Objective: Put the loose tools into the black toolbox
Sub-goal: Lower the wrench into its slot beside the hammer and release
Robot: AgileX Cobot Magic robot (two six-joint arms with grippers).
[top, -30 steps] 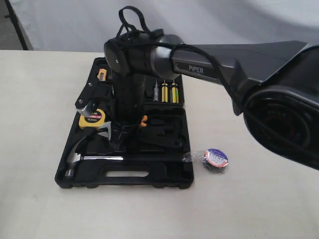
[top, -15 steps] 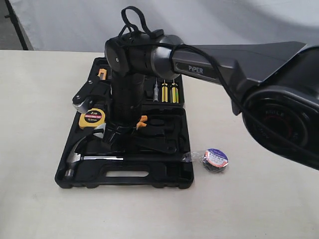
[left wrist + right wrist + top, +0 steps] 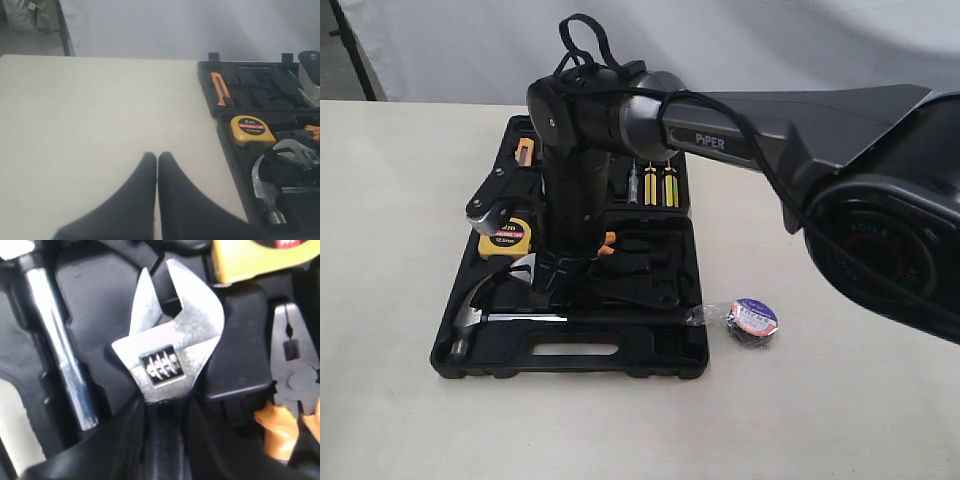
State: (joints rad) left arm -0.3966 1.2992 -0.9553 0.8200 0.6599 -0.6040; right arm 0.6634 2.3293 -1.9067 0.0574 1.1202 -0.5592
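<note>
The black toolbox (image 3: 570, 365) lies open on the table. The claw hammer (image 3: 510, 318) rests in its near half, its steel shaft (image 3: 60, 350) showing beside the wrench. My right gripper (image 3: 555, 275) points down into the case and is shut on the black handle of the adjustable wrench (image 3: 170, 350); the silver wrench head (image 3: 525, 268) sticks out just above the hammer. The black tape roll (image 3: 752, 322) lies on the table right of the case. My left gripper (image 3: 157, 156) is shut and empty over bare table beside the toolbox (image 3: 220, 130).
A yellow tape measure (image 3: 505, 238), orange-handled pliers (image 3: 607, 245) and yellow screwdrivers (image 3: 658, 185) sit in the case. The right arm's dark body spans the right side of the exterior view. A white backdrop stands behind the table.
The right gripper, holding the wrench, has shifted slightly over the near half of the case. Hammer and tape roll have not moved.
</note>
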